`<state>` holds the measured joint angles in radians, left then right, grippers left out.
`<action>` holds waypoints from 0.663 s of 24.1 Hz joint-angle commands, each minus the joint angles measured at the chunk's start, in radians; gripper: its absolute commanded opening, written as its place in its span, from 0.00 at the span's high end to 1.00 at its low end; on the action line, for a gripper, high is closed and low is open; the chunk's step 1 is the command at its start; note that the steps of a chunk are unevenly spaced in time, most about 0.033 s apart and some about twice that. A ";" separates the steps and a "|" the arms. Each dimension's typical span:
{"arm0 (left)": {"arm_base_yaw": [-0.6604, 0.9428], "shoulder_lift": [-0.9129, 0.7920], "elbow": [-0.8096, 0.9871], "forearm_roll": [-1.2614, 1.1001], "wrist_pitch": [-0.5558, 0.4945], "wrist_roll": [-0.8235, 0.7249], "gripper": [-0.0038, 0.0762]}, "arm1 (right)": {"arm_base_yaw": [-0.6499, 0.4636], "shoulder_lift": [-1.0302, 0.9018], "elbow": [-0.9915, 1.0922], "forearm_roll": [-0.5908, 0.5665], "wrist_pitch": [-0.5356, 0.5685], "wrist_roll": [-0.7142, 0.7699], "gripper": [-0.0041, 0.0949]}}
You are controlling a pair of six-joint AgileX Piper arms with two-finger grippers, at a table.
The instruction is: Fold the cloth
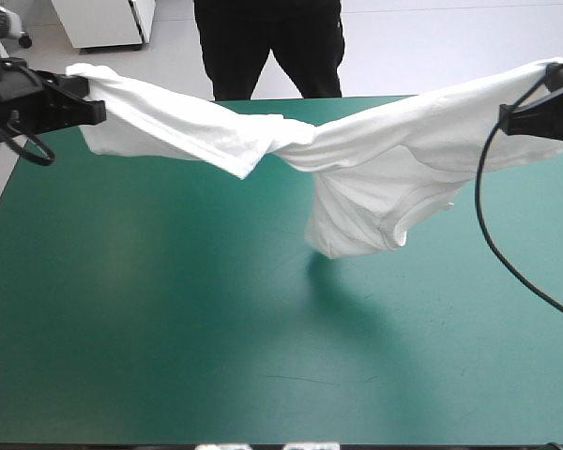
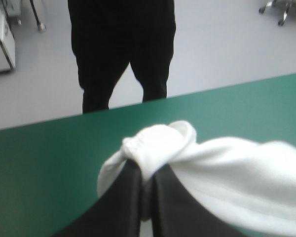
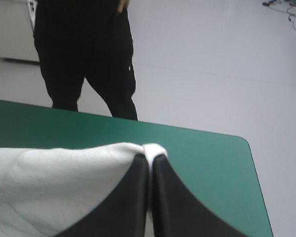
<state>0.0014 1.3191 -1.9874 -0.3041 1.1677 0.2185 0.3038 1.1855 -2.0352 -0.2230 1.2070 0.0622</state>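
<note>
The teal-green worktop (image 1: 169, 328) fills most of my high view, its far edge near the top of the frame. The white T-shirt (image 1: 375, 159) is strung above it across the upper part of the frame, running from the upper left corner to the upper right edge and held at both ends. Near the top centre the cloth is twisted, and a loose flap from the left half folds over the right half there. The right half is the bulkier one; it sags in a hanging pocket just right of centre, with a dark shadow (image 1: 333, 281) on the cover under it. I cannot tell whether that lowest fold touches the cover or hangs just clear of it.

The left gripper (image 1: 89, 98) sits at the upper left of the high view, over the worktop's far left corner; the right gripper (image 1: 511, 117) sits at the upper right, over the far right corner.

From the left wrist camera I see the black fingers (image 2: 123, 202) nearly pressed together, pinching a bunched knot of the shirt at their tips, with the cloth trailing off to one side over the cover. From the right wrist camera the black fingers (image 3: 128, 197) are likewise all but closed, a thin white edge nipped between their tips and the rest of the shirt spreading away beside them.
</note>
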 commanded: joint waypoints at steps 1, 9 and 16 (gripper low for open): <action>0.000 -0.094 -0.077 -0.024 -0.048 -0.016 0.96 | -0.002 -0.081 -0.042 0.048 -0.057 -0.026 0.98; 0.000 -0.264 -0.068 -0.022 -0.032 -0.043 0.96 | -0.002 -0.224 -0.042 0.134 -0.106 -0.040 0.98; 0.000 -0.302 -0.041 0.007 0.034 -0.066 0.96 | -0.002 -0.238 -0.022 0.282 -0.111 -0.068 0.98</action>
<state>0.0014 1.0148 -2.0327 -0.3039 1.2544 0.1708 0.3038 0.9401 -2.0610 0.0255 1.1882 0.0103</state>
